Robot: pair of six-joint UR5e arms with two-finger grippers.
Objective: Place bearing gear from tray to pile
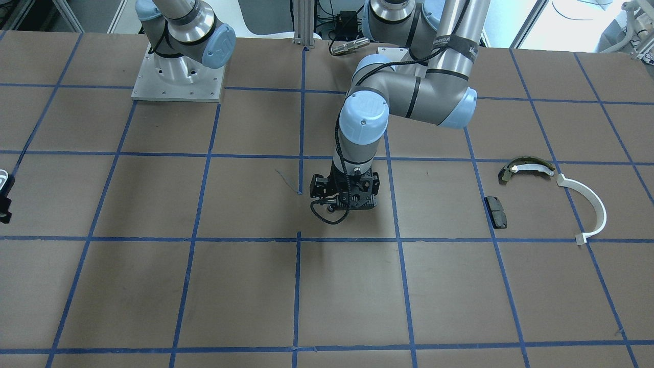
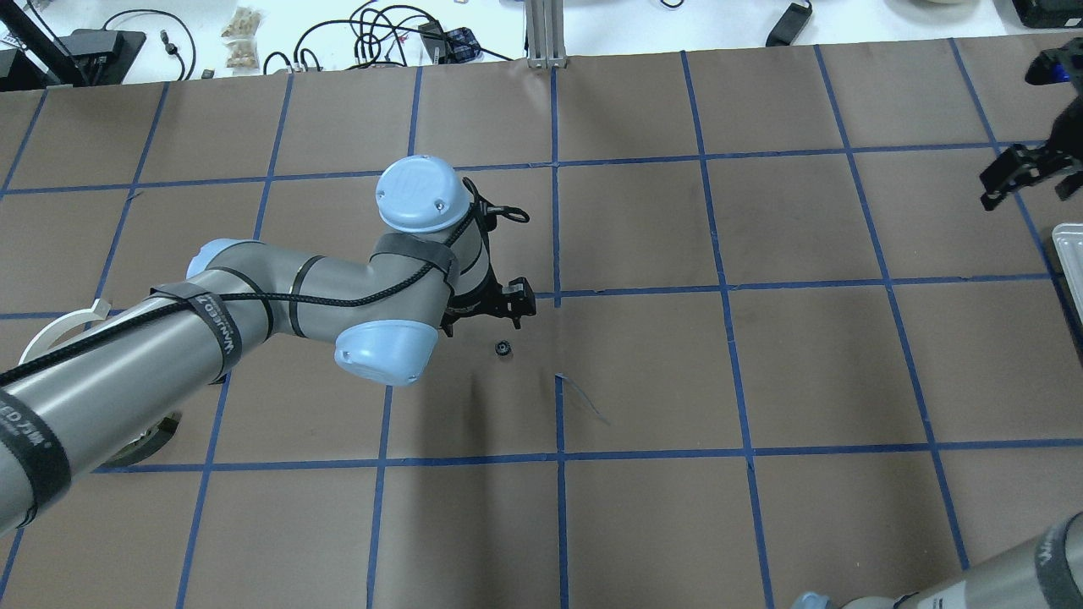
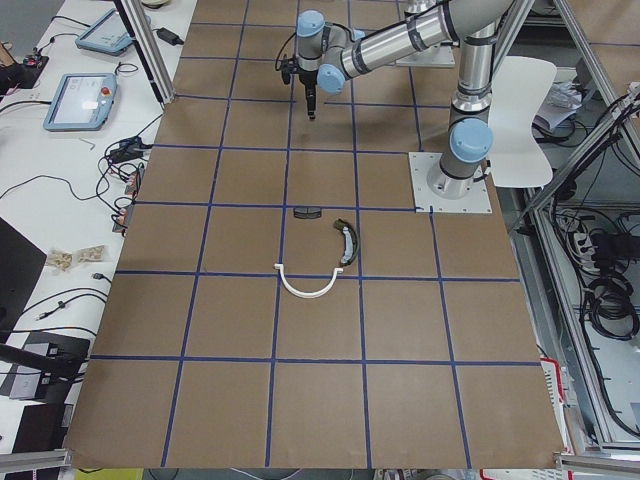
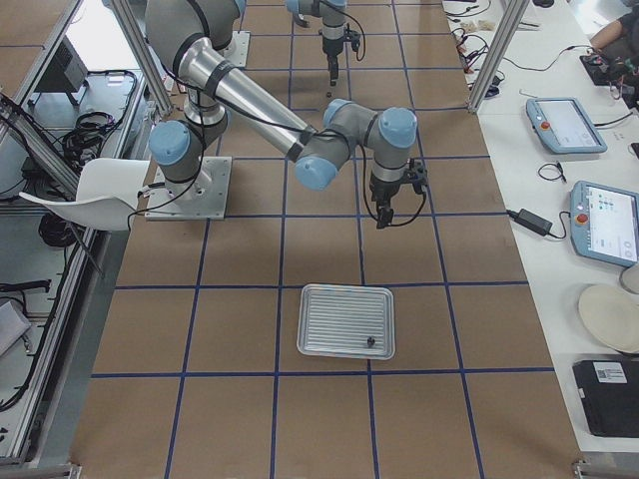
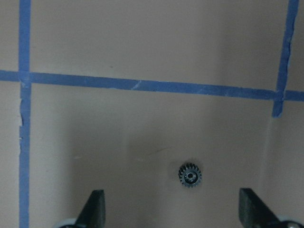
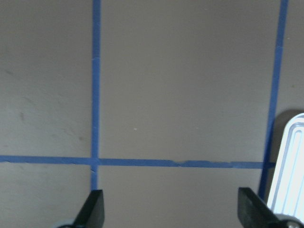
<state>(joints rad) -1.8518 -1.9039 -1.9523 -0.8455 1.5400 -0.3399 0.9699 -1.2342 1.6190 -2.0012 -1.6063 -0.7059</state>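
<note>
So the bearing gear (image 5: 190,175) isn't in the tray; it's lying flat on the brown table (image 1: 153,286), teeth showing all round, a bit off from a crossing of the blue tape lines (image 5: 142,84).

The left gripper (image 5: 172,194) is hovering above the gear. Its fingers (image 5: 95,205) are spread wide, one on either side, and neither touches it. In the wrist view the gear sits closer to the right-hand finger. Nothing is held.

The pile is well apart from the gear, off toward the robot's left: black pad (image 1: 496,211), olive-and-white shoe (image 1: 526,167) and white half-ring (image 1: 587,204), loosely grouped with gaps between them.

The tray (image 4: 347,319) is well apart from the gear the other way, toward the robot's right. There's a small dark speck (image 4: 370,341) in it near one corner, too tiny to make out.

The right gripper (image 6: 171,194) is also far from the gear, over bare table with just the tray's rim peeking in at the side of its view. Its fingers (image 6: 92,206) are wide apart too, with nothing between them.
</note>
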